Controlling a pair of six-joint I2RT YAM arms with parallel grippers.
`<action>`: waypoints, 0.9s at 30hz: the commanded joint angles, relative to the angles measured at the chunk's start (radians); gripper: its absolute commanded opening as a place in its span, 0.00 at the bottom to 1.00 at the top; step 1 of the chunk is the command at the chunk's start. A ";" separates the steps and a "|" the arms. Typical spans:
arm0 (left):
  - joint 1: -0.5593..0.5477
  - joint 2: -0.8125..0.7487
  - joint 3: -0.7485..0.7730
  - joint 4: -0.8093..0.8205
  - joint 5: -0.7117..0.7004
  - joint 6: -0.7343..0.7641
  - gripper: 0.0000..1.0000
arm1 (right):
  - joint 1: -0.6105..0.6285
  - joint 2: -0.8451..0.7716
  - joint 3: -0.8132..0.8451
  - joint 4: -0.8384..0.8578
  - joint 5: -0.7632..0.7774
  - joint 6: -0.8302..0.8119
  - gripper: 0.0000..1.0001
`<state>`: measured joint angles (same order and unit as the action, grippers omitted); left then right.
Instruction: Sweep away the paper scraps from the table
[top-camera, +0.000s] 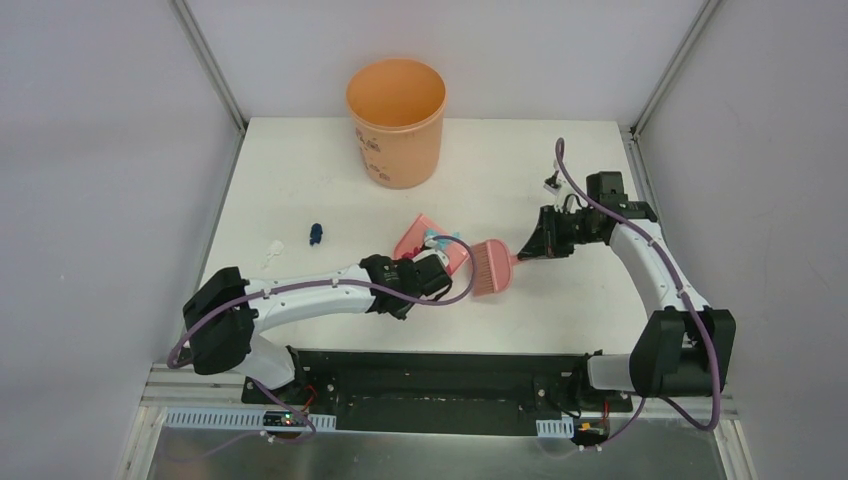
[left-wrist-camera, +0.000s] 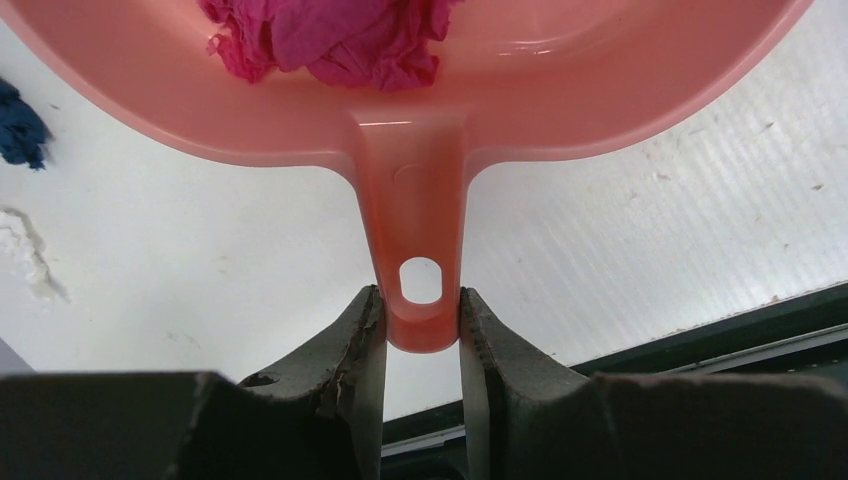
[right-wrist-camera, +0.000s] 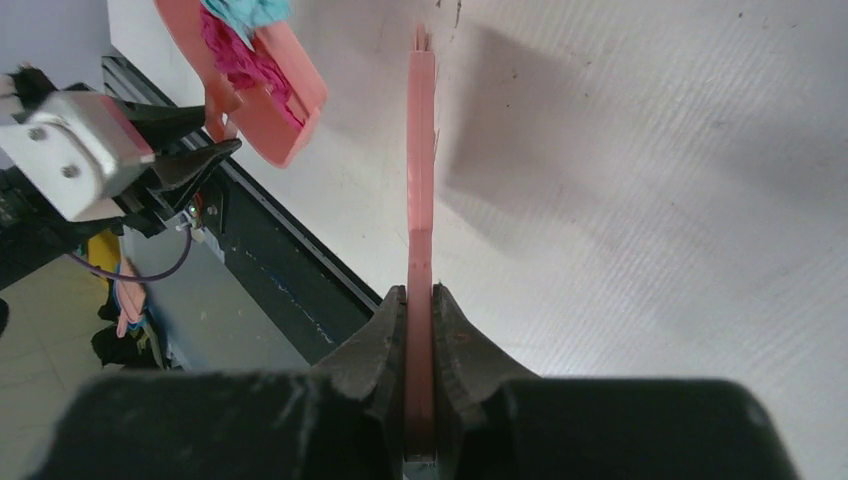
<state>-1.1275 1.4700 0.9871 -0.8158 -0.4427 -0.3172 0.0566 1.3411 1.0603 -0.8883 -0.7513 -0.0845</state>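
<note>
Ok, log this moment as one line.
left gripper shut on dustpan | right gripper shut on hand brush | magenta scrap, teal scrap in dustpan | dark blue scrap, white scrap on table

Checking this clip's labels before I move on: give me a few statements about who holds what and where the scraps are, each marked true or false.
1. The left gripper is shut on the handle of the pink dustpan. True.
2. The right gripper is open and empty. False: it is shut on the pink hand brush.
3. The dustpan holds no scraps. False: a magenta scrap lies in it.
4. A dark blue scrap lies on the table, outside the dustpan. True.
5. The orange bucket lies tipped over. False: it stands upright.
</note>
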 joint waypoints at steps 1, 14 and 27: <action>0.025 -0.065 0.118 0.011 -0.036 0.047 0.00 | -0.019 -0.054 -0.055 0.091 -0.123 -0.010 0.00; 0.130 0.048 0.499 -0.083 0.000 0.176 0.00 | -0.053 -0.068 -0.112 0.114 -0.201 -0.044 0.00; 0.262 0.178 0.857 -0.262 0.140 0.192 0.00 | -0.055 -0.056 -0.112 0.104 -0.217 -0.055 0.00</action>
<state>-0.9245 1.6310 1.7321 -1.0027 -0.3824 -0.1314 0.0078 1.3117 0.9455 -0.8120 -0.9226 -0.1104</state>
